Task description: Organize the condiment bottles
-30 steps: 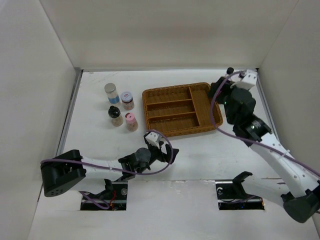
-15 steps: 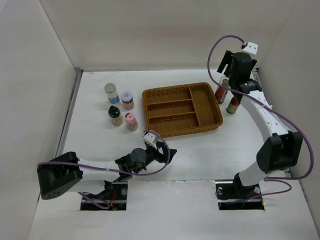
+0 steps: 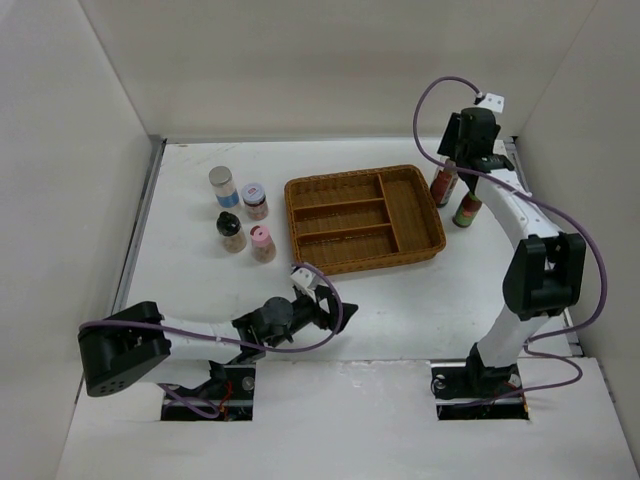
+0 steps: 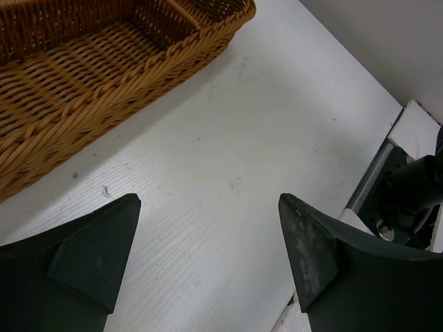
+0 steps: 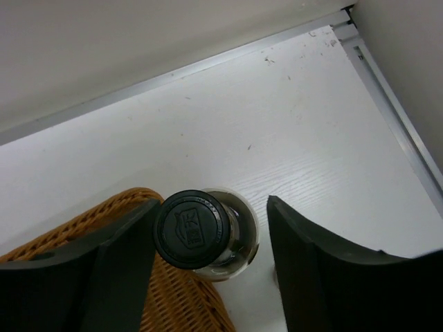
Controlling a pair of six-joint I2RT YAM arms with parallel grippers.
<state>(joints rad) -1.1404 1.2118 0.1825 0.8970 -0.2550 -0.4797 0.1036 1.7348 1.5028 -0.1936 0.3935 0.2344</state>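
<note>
Swinging back from over the basket (image 3: 350,176), the right arm has lowered its pincer (image 5: 211,207) around the tall black-capped bottle (image 5: 192,228), fingers spread either side of the cap, by the basket's far right corner. The yellow-capped bottle (image 3: 466,210) stands just beside it. Four squat jars (image 3: 231,232) cluster left of the basket. The left pincer (image 4: 208,200) hovers spread over the surface (image 4: 228,124).

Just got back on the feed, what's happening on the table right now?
The right pincer is open, straddling the cap of the black-capped bottle, which stands just off the wicker basket's right end beside the yellow-capped bottle. Nothing is gripped yet. The basket is empty, and four squat jars stand to its left. The left pincer is open over bare table near the front.
</note>
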